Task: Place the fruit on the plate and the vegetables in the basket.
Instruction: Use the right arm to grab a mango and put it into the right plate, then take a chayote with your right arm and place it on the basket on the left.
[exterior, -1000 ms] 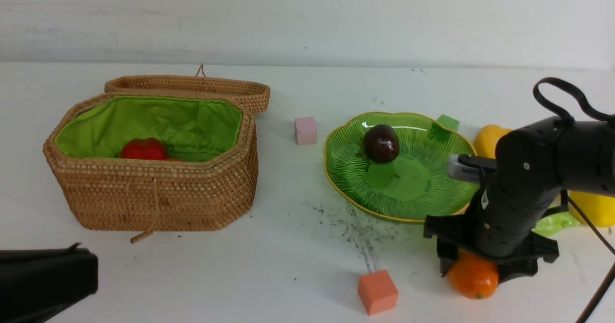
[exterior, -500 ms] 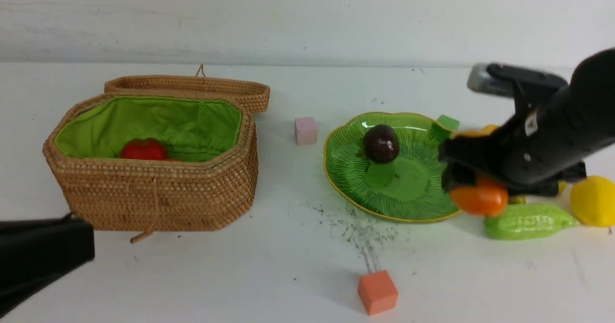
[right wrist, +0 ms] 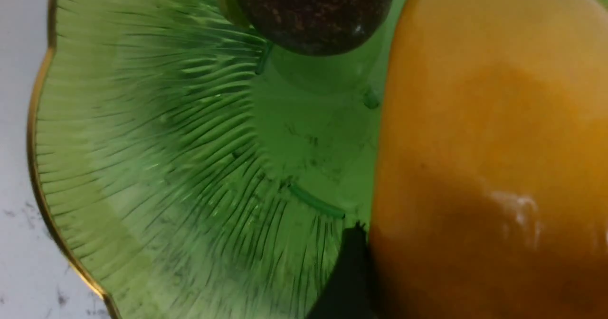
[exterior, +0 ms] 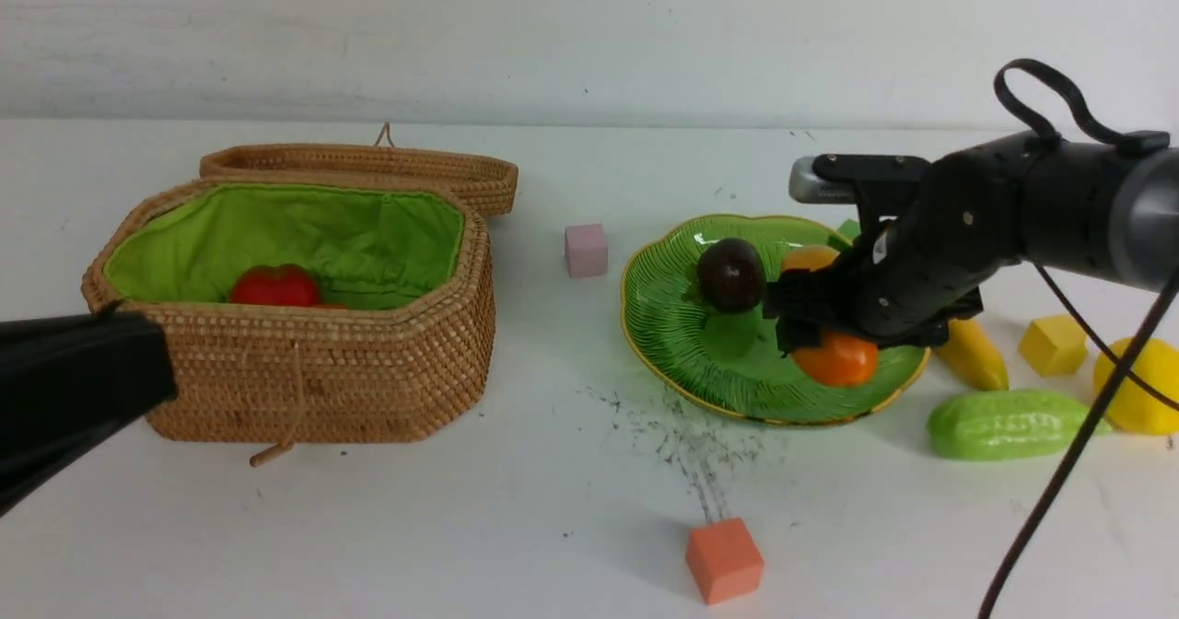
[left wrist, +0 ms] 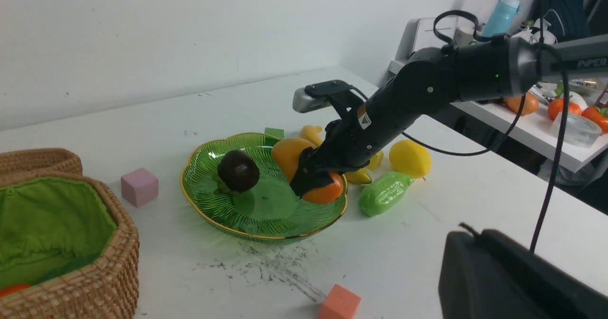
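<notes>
The orange mango (exterior: 834, 358) lies low over the near right side of the green plate (exterior: 682, 343), and my right gripper (exterior: 829, 333) holds it by its middle. In the right wrist view the mango (right wrist: 494, 143) fills the right of the frame with one dark finger (right wrist: 351, 267) against its side. The dark purple mangosteen (exterior: 730, 275) rests on the plate just left of it. The red bell pepper (exterior: 274, 286) sits in the open wicker basket (exterior: 304, 370). The green gourd (exterior: 1004, 424), banana (exterior: 972, 354) and lemon (exterior: 1138, 384) lie on the table right of the plate. My left gripper (exterior: 157, 361) hovers shut and empty in front of the basket's left end.
A pink cube (exterior: 586, 250) stands between basket and plate. An orange cube (exterior: 724, 559) sits near the front edge, a yellow cube (exterior: 1053, 344) by the banana, a green cube (left wrist: 274, 133) behind the plate. The basket's lid (exterior: 368, 163) lies open at the back.
My right gripper has carried the mango from the front of the table, up and left, and holds it just above the plate. The left gripper has risen a little by the basket.
</notes>
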Tool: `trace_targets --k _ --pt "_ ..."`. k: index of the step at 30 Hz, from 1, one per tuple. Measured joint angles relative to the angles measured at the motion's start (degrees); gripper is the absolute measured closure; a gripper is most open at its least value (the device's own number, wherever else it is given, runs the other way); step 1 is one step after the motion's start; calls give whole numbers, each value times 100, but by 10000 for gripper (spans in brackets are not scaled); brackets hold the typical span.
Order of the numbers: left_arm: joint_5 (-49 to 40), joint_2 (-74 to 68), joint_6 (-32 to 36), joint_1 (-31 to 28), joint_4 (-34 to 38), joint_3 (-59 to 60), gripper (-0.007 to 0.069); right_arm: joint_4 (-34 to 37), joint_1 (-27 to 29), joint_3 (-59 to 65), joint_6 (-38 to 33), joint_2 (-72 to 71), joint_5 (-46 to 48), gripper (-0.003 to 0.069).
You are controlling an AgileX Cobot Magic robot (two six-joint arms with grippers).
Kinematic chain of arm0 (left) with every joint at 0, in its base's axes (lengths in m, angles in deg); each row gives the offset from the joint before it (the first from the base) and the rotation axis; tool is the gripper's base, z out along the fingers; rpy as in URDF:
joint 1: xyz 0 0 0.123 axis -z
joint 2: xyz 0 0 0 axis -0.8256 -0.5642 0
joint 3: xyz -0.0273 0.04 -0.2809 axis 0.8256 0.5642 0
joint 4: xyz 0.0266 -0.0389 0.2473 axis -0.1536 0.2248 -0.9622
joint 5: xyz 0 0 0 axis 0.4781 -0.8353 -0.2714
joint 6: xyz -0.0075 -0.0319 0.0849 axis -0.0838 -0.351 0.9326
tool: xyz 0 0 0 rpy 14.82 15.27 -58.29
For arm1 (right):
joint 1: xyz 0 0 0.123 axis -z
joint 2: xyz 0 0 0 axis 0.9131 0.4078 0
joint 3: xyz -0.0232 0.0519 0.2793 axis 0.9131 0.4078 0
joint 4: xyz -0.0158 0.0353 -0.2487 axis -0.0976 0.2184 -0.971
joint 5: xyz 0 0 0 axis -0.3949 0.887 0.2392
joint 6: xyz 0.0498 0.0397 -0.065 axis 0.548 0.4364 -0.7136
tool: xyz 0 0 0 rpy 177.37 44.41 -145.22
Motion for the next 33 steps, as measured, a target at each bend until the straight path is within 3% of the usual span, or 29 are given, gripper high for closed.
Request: trace_targets --k 4,9,10,11,16,19,22,25,30,33 --pt "-11 0 0 0 27 0 638 -16 5 -76 -22 -41 20 -18" --pt "-22 0 0 0 58 0 638 -161 5 -323 -249 -441 761 26" --pt "-35 0 0 0 71 0 638 -296 5 -458 -658 -766 1308 80" --pt "-35 0 0 0 71 0 638 -316 5 -458 -719 -766 1308 85" --pt "-35 0 0 0 116 0 638 -848 100 -537 -2919 -1694 3205 293" --pt "-35 0 0 0 116 0 637 -594 367 -543 -3688 -1779 3819 367" --pt "-35 0 1 0 116 0 637 -36 814 -543 -4161 -1761 3932 396" --pt "-77 0 11 0 116 0 637 310 1138 -543 -4526 -1720 3841 382" --pt "-221 0 11 0 116 0 634 572 1537 -298 -5139 -1508 3559 274" --pt "-345 0 11 0 116 0 634 445 1621 92 -5631 -1196 3216 134"
